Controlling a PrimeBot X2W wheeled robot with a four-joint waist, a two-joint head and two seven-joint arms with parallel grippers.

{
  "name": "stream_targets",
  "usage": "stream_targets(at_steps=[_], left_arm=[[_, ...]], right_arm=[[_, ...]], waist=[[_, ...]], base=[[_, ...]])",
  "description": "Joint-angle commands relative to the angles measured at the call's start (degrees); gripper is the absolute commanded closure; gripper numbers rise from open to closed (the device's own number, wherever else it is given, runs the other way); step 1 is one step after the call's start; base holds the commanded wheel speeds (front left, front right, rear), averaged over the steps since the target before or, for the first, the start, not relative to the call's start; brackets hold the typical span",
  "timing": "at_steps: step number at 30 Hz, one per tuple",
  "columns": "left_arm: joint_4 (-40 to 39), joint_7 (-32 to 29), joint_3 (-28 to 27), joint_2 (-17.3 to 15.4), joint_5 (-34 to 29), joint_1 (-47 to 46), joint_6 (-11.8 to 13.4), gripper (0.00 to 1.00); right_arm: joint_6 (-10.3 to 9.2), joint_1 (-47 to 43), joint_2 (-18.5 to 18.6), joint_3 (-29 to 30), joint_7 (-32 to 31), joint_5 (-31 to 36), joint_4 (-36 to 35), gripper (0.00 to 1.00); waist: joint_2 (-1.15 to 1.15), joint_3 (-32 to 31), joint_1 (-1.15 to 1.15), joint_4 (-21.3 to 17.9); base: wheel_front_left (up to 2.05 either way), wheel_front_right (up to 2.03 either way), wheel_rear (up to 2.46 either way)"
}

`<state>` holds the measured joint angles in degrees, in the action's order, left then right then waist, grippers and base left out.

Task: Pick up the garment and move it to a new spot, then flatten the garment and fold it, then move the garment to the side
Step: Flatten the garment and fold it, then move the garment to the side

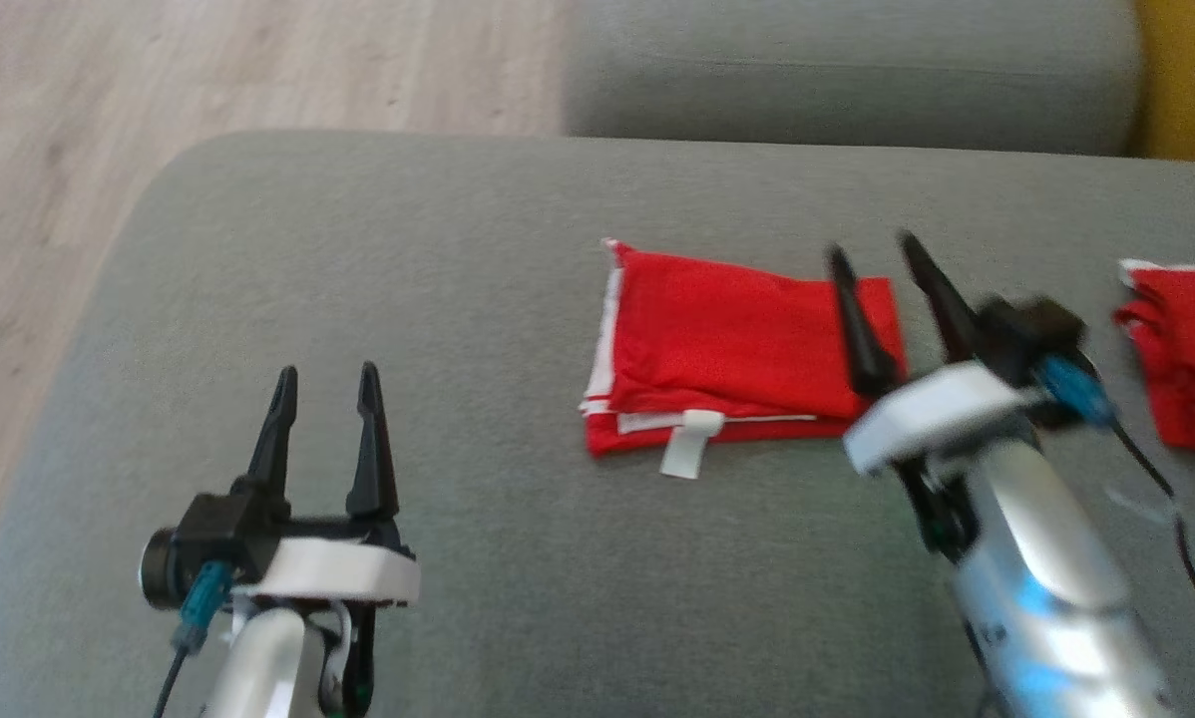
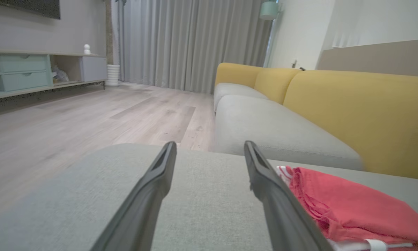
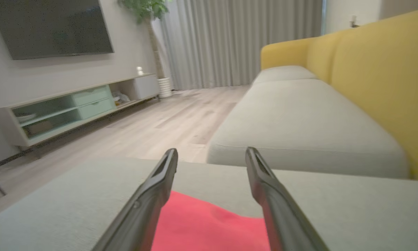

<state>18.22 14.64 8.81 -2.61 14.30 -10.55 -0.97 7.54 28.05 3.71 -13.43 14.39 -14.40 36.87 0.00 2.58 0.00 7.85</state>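
The red fabric garment with white edging [image 1: 737, 349] lies folded into a flat rectangular stack near the middle of the broad grey upholstered seat cushion [image 1: 358, 249]. A small white tab [image 1: 690, 446] sticks out at its near edge. We judge it light, soft and limp: the layers will likely slide over one another and spill open if we lift it by a single ply or one corner. To shift it aside we would pinch through the whole stack at one short end and keep the lift low. The cloth is not fragile, and the cushion's weave should drag on it if we push instead.

Our right fingers [image 1: 857, 319] are spread apart and hold nothing. They sit over the garment's right end, pointing away from us, with the forearm rising from the lower right. That part of the head view is blurred, so we cannot tell whether they touch the cloth. Our left fingers [image 1: 370, 439] are likewise spread and empty, over bare cushion at the near left and well apart from the garment. A second red cloth [image 1: 1191, 369] lies at the far right.
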Motion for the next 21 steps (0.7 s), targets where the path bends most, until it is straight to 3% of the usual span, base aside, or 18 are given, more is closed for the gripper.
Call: stream_targets(at_steps=[1, 6, 14, 21], left_arm=[[-1.9, 0.4, -2.5, -0.3, -0.4, -0.6, 0.4, 0.00], [-2.9, 0.4, -4.1, -0.3, -0.1, 1.4, 0.4, 0.00], [-3.7, 0.4, -5.8, -0.3, -0.9, 4.6, 0.7, 0.00], [-3.8, 0.4, -4.0, -0.3, -1.3, 3.0, 0.3, 0.00]], right_arm=[[-0.05, -0.8, -0.8, 0.6, 0.6, 1.4, -2.7, 0.00], [-0.05, -8.9, -0.8, 9.9, 0.6, 6.3, -9.7, 0.00], [-0.05, -18.6, -0.8, 12.6, 0.6, 7.1, -17.2, 0.00], [-0.05, -17.8, -0.8, 13.5, 0.6, 8.7, -16.6, 0.00]], waist=[[0.00, -1.0, 0.00, -2.5], [0.00, -1.9, 0.00, -5.5], [0.00, -1.9, 0.00, -7.7], [0.00, 0.5, 0.00, -6.3]], base=[[0.00, 0.00, 0.00], [0.00, 0.00, 0.00], [0.00, 0.00, 0.00], [0.00, 0.00, 0.00]])
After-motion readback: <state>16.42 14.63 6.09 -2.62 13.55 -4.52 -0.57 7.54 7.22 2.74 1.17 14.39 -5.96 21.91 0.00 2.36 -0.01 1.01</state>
